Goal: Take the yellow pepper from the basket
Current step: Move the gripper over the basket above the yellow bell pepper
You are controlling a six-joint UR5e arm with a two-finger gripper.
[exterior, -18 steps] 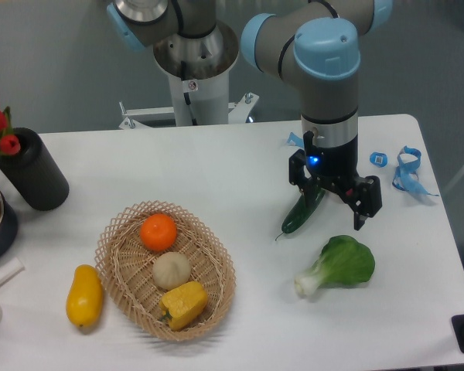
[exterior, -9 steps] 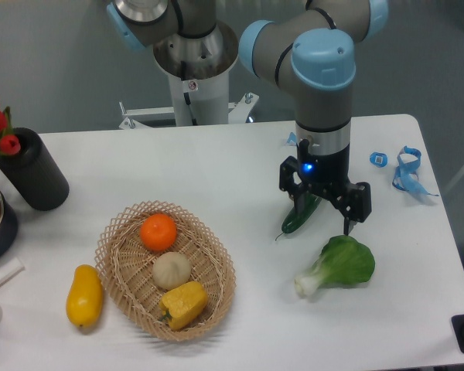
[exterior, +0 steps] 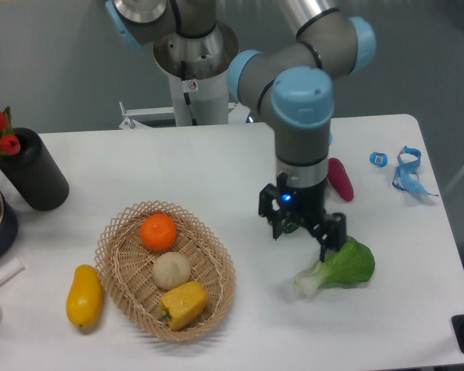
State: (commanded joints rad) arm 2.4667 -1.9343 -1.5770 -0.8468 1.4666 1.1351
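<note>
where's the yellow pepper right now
The yellow pepper lies in the basket at its near end, just in front of the pale round fruit, lower left of the camera view.

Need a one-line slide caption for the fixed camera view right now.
Open gripper hovers beside bok choy; yellow pepper sits untouched in basket.

bare white table is lying between the gripper and the basket, leaving an open lane toward 9 o'clock; the bok choy is crowding the gripper at 4 o'clock; inside the basket, a pale round fruit is touching the yellow pepper at 11 o'clock; an orange is sitting beyond.
</note>
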